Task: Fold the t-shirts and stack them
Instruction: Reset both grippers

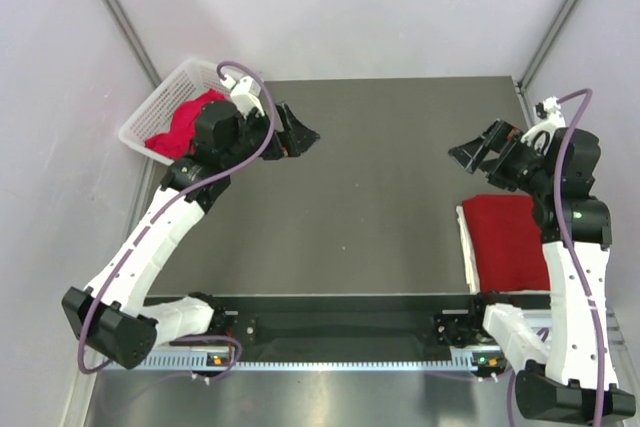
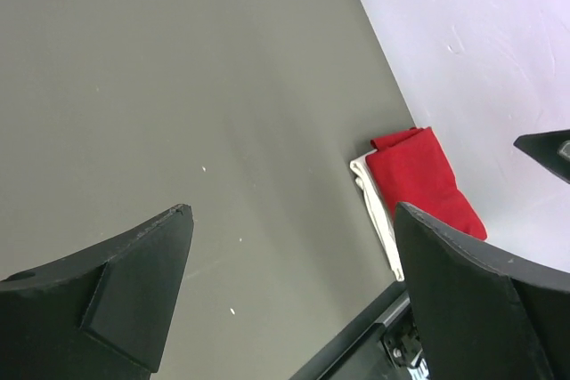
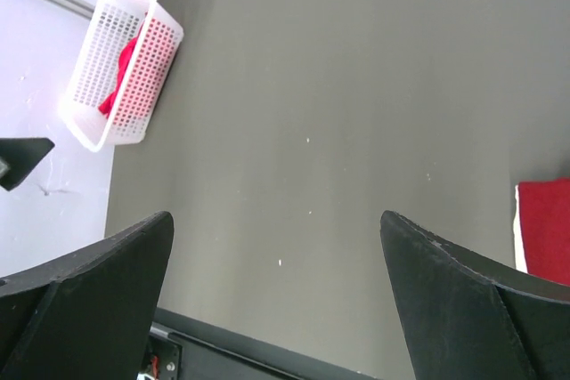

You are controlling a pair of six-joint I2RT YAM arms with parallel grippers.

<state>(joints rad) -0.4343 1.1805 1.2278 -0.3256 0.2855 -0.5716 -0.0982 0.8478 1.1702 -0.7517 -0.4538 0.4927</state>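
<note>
**Step in hand (judged):** fetch the next shirt from the basket.

1. Status. The left gripper hangs over the far-left part of the table, just beside the white lattice basket. Its jaws are spread wide and hold nothing. The right gripper hangs over the right side, just beyond the stack, jaws likewise apart and empty.
2. Location of work items. A crumpled red t-shirt lies inside the basket. A folded red t-shirt lies at the near right of the table, on top of a white folded layer that shows along its left edge.
3. Procedure. Use the left arm, which is nearer. Lower the jaws over the basket's open top, clear of the lattice wall, and close on a raised fold of cloth rather than pressing into the floor. Lift straight up until the hem clears the rim, or the light basket may tip or drag. Lay the shirt out on the bare centre.

**View differences**

- Top external: the only view showing both arms and the heaped cloth from above.
- Left wrist: shows the stack's layering edge-on; the basket is out of frame.
- Right wrist: shows the basket's perforated side with red cloth behind it, and only a corner of the stack.
</note>
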